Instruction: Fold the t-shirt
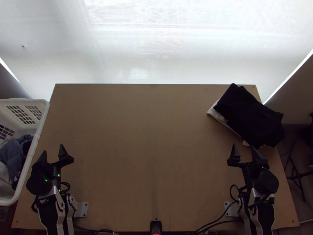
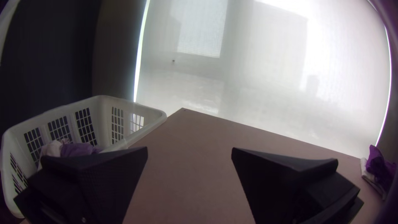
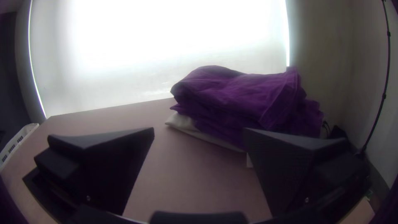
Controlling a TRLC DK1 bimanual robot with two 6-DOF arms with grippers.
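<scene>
Strong daylight comes through the pale window blind (image 1: 156,47) beyond the counter (image 1: 148,137), washing to glare in the right wrist view. The near side is dim, and the dark cloth pile (image 1: 248,115) loses its folds from above, perhaps through underexposure. Both wrist views bow straight edges and darken at their corners, their nearest parts soft.

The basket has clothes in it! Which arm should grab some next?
Probably the left. Its claw is open and close to the basket, where the clothes lie. The right claw is across the table, near the pile.
</scene>
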